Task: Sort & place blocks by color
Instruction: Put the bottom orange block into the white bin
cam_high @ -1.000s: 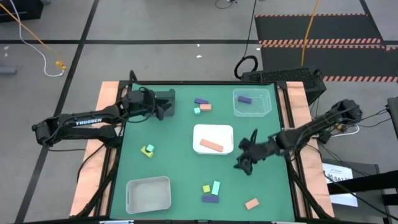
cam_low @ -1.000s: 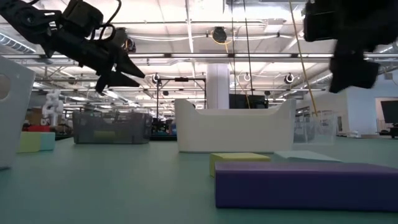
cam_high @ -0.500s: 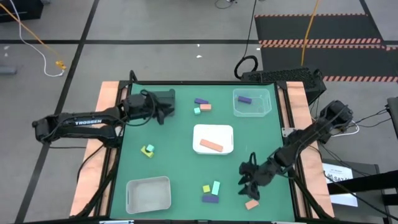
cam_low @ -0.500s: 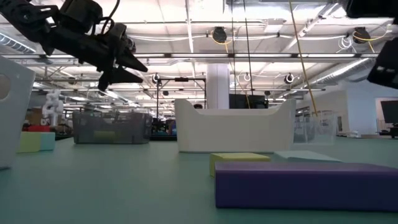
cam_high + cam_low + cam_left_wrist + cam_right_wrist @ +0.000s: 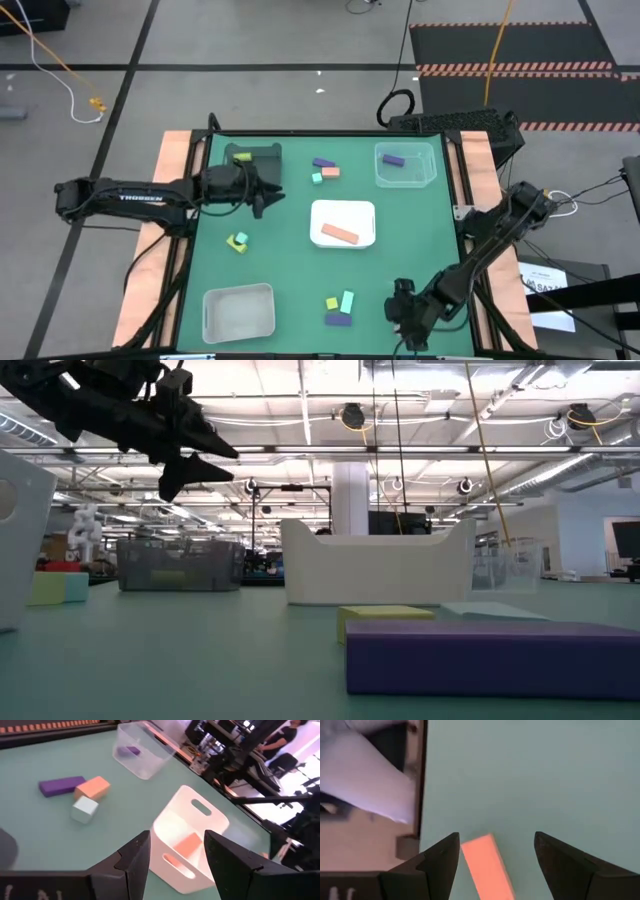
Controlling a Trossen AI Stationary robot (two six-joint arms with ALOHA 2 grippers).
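The right gripper (image 5: 492,865) hangs spread over a salmon bar (image 5: 487,865), empty. Only the wrist views show that bar. The left gripper (image 5: 268,192), parted and empty, hovers near the dark tray (image 5: 262,154).

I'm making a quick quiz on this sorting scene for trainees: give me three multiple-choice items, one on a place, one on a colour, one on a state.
1. Where does the salmon bar lie that is already sorted?
A. in the white tray at mid-table
B. in the clear tray
C. in the dark grey tray

2. What colour is the block in the clear tray?
A. yellow
B. purple
C. mint green

3. How is the right tool?
A. shut on a yellow cube
B. out of view
C. open above a salmon block

Answers:
1 A: the salmon bar rests inside the white tray.
2 B: a purple block shows through the clear tray.
3 C: the right tool has fingers spread, with the salmon block between them, untouched.
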